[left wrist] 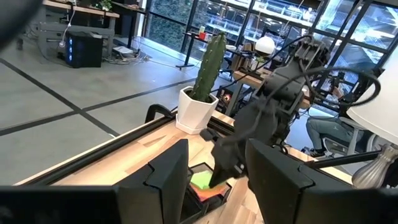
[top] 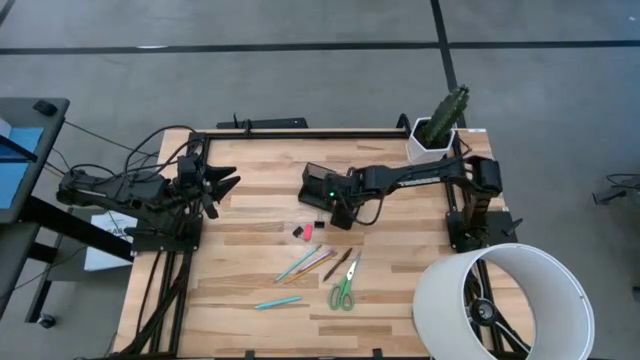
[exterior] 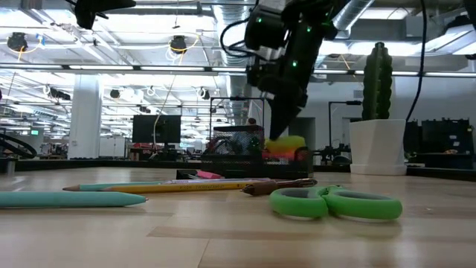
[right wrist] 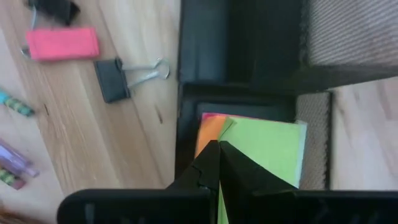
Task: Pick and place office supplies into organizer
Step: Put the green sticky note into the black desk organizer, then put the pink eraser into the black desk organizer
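Note:
The black mesh organizer [top: 318, 186] stands mid-table. A sticky note pad [right wrist: 264, 149], lime-green on top with orange and pink layers showing under it, sits tilted in the organizer's low tray [right wrist: 186, 130], sticking up above its rim. My right gripper [right wrist: 217, 149] points down over the pad's orange-side edge with its fingers shut. The pink-red block [top: 297, 232] and a black binder clip [right wrist: 115, 81] lie on the wood beside the organizer. Pens and pencils [top: 312, 262], a teal pen [top: 277, 301] and the green-handled scissors [top: 344, 290] lie nearer the near edge. My left gripper [top: 228, 185] waits open at the table's left. My right gripper comes from above, pointing down, its shut fingertips [right wrist: 210, 155] over the edge of the lime-green top sheet [right wrist: 231, 138] of the pad, which sits tilted in the tray. I cannot tell whether the tips touch the pad or stand just above it.
A white pot with a cactus [top: 432, 145] stands at the far right corner. A large white cylinder [top: 500, 300] fills the near right corner. The organizer's taller cup section [right wrist: 336, 37] rises beside the tray. Bare wood lies left of the supplies.

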`<state>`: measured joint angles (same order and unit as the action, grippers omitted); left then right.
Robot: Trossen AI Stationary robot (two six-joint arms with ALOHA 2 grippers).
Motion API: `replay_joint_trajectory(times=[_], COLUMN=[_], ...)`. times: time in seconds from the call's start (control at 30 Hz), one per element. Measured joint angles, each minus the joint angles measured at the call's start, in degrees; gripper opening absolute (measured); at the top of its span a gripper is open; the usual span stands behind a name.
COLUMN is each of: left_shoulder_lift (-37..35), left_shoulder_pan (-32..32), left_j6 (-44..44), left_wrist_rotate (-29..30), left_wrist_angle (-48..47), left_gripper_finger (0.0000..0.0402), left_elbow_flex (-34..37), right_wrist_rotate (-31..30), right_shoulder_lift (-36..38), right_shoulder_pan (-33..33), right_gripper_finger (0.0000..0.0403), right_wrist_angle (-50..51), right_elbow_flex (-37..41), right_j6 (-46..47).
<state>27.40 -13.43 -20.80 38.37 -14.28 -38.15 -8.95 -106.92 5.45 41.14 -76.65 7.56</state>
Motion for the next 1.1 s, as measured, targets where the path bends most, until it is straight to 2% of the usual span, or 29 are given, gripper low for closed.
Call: replay_joint_trajectory(times=[0.73,0.93,1.1], left_shoulder_lift=[0.0,0.05,2.6], left_shoulder_pan=[-0.02,-0.01,0.0], left_j6=[0.0,0.0,-0.02], left_wrist_rotate=[0.0,-0.06,-3.3], left_wrist_angle=[-0.4,-0.45,-0.79], left_gripper_finger=[0.0154,0.0154,0.0154], left_elbow_flex=[0.0,0.0,0.0], right_wrist_rotate=[-0.13,0.05,0.09], right_shoulder_lift=[-1.02,-1.02,-1.01], right_shoulder_pan=[-0.56,-0.52,-0.54], right_gripper_finger=[0.0003,0.0049,0.0101], right_wrist_angle=[-2.2,-2.2,-2.17], right_elbow_flex=[-0.07,-0.07,-0.07], right_j6=[-0.47,-0.45,3.19])
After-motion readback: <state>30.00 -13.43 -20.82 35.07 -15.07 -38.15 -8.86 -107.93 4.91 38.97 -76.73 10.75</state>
